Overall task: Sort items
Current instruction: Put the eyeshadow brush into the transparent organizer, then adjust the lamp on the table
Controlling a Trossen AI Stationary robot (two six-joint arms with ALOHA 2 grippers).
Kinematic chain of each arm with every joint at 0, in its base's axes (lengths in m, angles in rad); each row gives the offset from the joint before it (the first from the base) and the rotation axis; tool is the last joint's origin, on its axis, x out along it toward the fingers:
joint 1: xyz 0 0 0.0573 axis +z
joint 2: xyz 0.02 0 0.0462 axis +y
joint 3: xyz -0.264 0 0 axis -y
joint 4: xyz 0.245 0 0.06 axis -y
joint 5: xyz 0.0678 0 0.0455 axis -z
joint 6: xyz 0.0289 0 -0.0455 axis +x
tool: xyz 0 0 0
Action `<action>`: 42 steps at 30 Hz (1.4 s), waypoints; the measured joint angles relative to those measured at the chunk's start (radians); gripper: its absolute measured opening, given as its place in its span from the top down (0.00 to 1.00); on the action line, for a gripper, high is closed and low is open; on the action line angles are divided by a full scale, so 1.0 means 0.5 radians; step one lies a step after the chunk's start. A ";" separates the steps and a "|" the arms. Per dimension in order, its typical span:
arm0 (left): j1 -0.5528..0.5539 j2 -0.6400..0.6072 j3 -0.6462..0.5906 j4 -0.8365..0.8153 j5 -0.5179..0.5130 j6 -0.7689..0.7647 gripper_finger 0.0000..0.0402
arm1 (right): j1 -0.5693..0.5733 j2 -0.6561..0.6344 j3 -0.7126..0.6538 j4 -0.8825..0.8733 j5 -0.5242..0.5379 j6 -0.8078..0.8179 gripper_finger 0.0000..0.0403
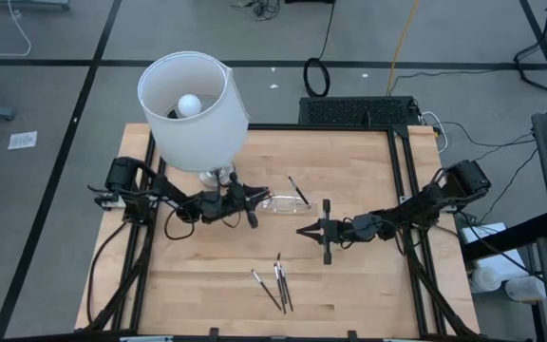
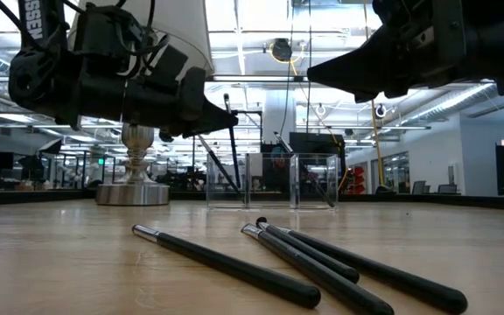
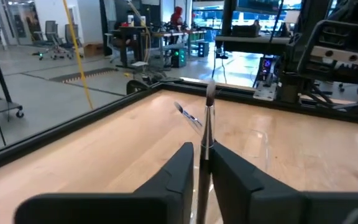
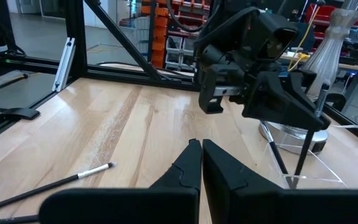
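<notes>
We see the left gripper (image 3: 202,163) pinching a thin dark silver-tipped stick (image 3: 206,127) over the small clear plastic tray (image 1: 280,202); the right gripper (image 1: 304,231), jaws closed and empty, hovers nearby.

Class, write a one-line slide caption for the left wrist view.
Left tool holds a dark brush upright above the wooden table.

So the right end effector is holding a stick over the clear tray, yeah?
No, it's the left end effector that holds a stick over the clear tray; the right end effector is shut and empty. The high and left wrist views show it.
</notes>
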 joint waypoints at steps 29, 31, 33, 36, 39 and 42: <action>-1.076 -1.198 0.002 -1.377 0.070 0.799 0.80 | 0.005 0.002 0.000 0.093 -0.278 0.167 1.00; -1.094 -1.196 0.001 -1.455 0.065 0.694 0.84 | 0.005 0.002 0.000 0.097 -0.246 0.211 1.00; -1.098 -1.196 0.001 -1.538 0.061 0.581 0.89 | 0.005 0.002 0.000 0.098 -0.248 0.254 1.00; -1.110 -1.196 0.000 -1.641 0.001 0.458 0.98 | 0.004 0.002 0.000 0.163 -0.249 0.285 1.00; -1.130 -1.189 0.000 -1.659 -0.034 0.420 0.98 | 0.000 0.002 0.000 0.258 -0.203 0.271 1.00; -1.124 -1.133 -0.013 -1.626 -0.096 0.313 0.98 | -0.021 0.001 0.020 0.302 0.048 0.288 1.00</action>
